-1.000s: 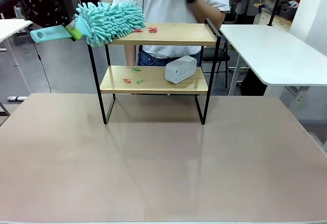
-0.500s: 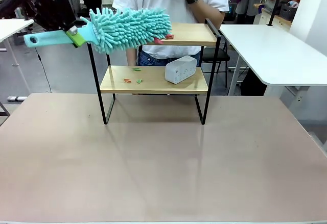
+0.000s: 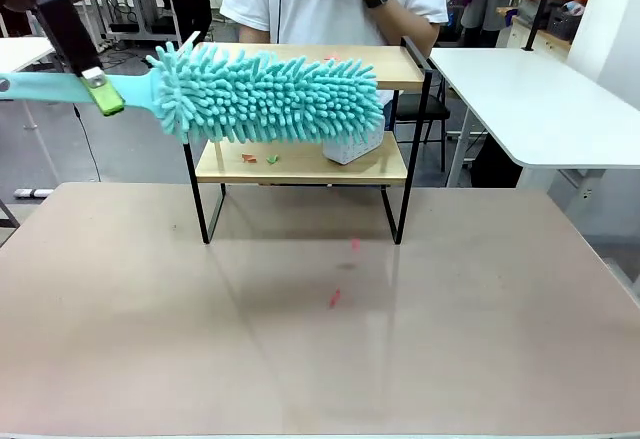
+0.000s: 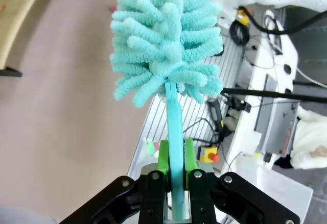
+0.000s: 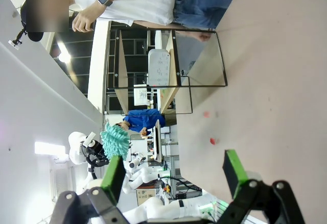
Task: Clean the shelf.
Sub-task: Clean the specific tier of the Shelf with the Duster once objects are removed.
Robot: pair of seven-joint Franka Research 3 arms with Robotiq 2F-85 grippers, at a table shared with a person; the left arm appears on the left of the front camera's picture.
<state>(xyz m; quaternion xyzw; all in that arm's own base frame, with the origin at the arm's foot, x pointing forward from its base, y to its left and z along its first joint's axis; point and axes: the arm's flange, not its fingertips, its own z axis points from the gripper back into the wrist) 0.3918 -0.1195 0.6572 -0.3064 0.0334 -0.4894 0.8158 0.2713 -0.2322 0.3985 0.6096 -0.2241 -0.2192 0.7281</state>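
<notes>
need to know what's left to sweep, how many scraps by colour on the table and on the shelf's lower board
red scraps on the table: 2
red scrap on the lower board of the shelf: 1
green scraps on the lower board: 2
total: 5, 4 in sight; the duster hides part of that board
</notes>
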